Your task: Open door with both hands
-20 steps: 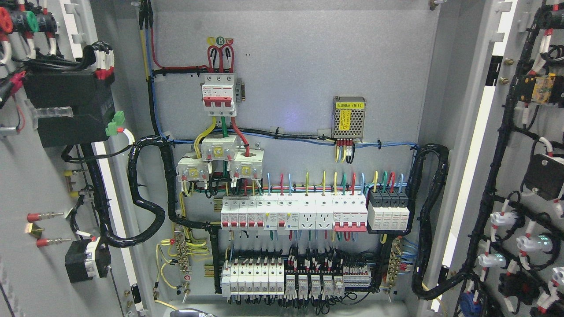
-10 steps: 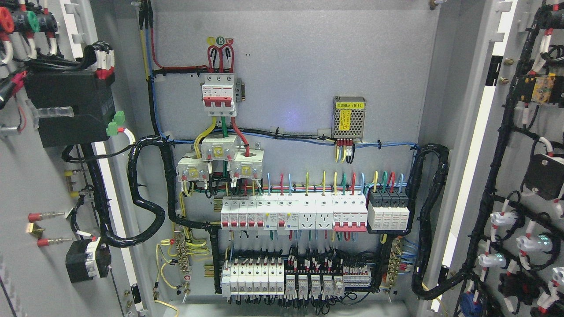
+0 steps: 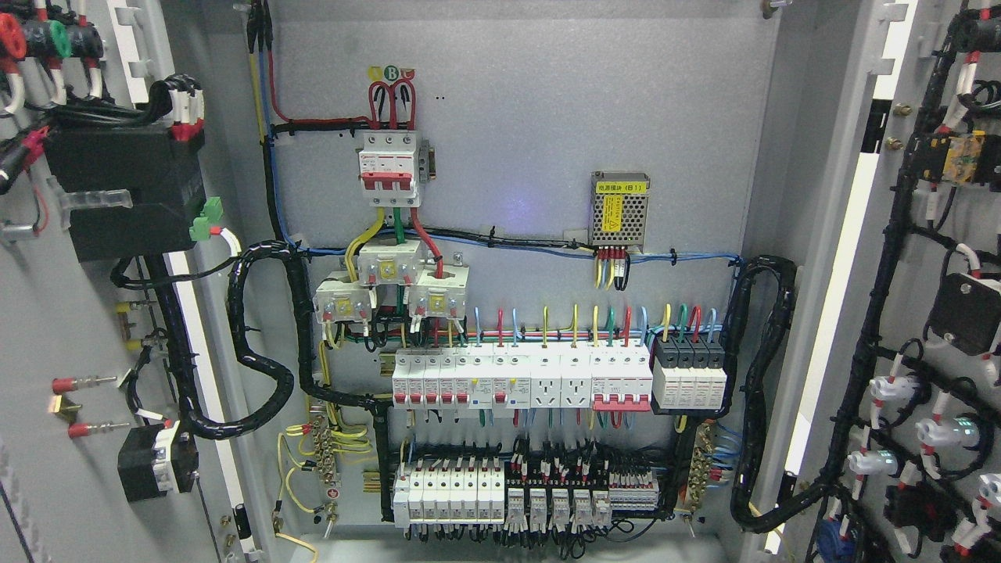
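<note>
Cabinet wide open. Left door swung out at 9 o'clock, inner face showing w/ black module and wire loom. Right door swung out at 3 o'clock, inner face w/ indicator lamp backs and black harness. Back panel fully exposed at centre — main breaker at 10–11, small power supply toward 1–2, breaker row just below centre, terminal row at 6.

No robot hand or arm in shot; grip state — can't tell, nothing visible to judge from.

Step, by judgement: opening looks done or nearly so, both leaves well apart and clear of the frame. Next move prob. little — confirm doors sit at full swing, keep arms clear of loose wiring near hinges at 8 and 4 o'clock. Any further push: gentle, on bare door metal only, not on mounted parts.
</note>
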Controlling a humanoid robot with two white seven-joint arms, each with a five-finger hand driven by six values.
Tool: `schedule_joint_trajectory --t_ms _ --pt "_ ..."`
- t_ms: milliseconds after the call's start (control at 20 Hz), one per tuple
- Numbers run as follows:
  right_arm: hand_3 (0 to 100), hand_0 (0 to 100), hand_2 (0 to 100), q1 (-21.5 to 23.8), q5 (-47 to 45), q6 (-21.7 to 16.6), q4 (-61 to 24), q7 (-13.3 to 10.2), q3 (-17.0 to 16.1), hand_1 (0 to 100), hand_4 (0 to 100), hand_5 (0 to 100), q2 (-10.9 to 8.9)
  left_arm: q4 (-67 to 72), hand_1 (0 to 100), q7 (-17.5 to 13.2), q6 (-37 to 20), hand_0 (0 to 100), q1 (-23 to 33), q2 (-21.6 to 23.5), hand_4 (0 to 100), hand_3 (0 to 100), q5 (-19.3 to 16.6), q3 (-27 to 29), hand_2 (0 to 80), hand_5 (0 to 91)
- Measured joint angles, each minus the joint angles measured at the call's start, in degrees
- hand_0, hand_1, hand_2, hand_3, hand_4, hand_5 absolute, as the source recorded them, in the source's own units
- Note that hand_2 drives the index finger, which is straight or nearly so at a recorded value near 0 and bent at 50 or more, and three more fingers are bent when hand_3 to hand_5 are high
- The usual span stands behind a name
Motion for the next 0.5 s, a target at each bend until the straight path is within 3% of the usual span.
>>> schedule_joint_trajectory --t_ms 501 --pt "0 39 0 7.3 0.9 -2.9 -3.3 0.0 -2.8 0 0 0 -3.64 0.0 0 0.0 0.0 0 0.0 0.0 0 0 0.0 0.0 0.0 0.0"
